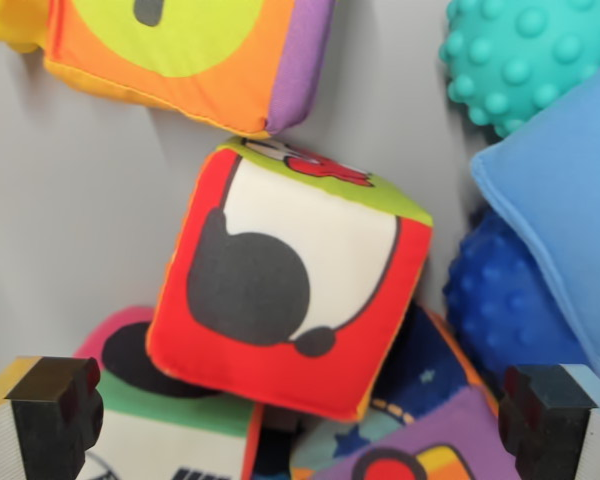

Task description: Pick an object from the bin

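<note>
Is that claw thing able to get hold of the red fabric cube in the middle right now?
Probably yes. The gripper is open, one finger at each bottom corner of the wrist view, and the red cube lies on top of the other toys with nothing covering it. It looks nearly as wide as the opening, though.

No readable text, numbers or brand names in the wrist view.

The red fabric cube [290,290] near the middle of the grey bin floor [70,200] carries a black silhouette picture on a cream panel and a red picture on its yellow-green top, no letters. The orange cube [195,55] by the top edge shows a dark mark on a yellow-green disc, cropped too far to read as a character. Other soft blocks show pictures only.
</note>
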Controlling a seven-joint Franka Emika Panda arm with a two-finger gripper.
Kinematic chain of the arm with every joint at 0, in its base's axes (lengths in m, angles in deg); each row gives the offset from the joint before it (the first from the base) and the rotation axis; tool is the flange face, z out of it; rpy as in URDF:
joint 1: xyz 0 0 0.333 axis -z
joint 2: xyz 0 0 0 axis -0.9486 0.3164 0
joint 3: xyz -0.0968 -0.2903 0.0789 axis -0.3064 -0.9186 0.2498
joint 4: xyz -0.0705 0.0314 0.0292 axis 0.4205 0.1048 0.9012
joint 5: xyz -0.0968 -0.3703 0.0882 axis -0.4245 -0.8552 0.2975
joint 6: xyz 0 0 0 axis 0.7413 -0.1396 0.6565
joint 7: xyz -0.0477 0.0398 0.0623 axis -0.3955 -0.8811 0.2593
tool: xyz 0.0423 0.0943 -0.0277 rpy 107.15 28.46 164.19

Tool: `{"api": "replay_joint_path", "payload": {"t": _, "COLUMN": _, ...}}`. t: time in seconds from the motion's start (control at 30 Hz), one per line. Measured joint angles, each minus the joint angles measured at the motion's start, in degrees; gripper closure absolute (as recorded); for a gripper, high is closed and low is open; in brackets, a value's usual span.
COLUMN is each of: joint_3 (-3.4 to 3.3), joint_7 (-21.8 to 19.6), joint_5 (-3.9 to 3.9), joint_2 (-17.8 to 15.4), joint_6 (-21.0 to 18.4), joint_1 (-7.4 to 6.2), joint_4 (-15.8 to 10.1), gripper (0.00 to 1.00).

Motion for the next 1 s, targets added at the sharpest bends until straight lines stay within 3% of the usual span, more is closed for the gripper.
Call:
{"api": "replay_joint_path", "payload": {"t": 0.4, "joint_3": -0.7, "joint_7": -0.4, "joint_5": -0.95, "joint_2": 5.3, "joint_6": 5.2, "joint_1": -0.51, "joint_4": -0.1, "gripper": 0.0}}
{"api": "replay_joint_path", "payload": {"t": 0.97, "joint_3": -1.58, "joint_7": -0.5, "joint_5": -1.16, "joint_2": 8.7, "joint_6": 8.5, "joint_1": -1.36, "joint_4": 0.6, "gripper": 0.0}}
{"api": "replay_joint_path", "payload": {"t": 1.0, "joint_3": -1.6, "joint_7": -0.5, "joint_5": -1.16, "joint_2": 8.8, "joint_6": 8.6, "joint_1": -1.39, "joint_4": 0.6, "gripper": 1.0}}
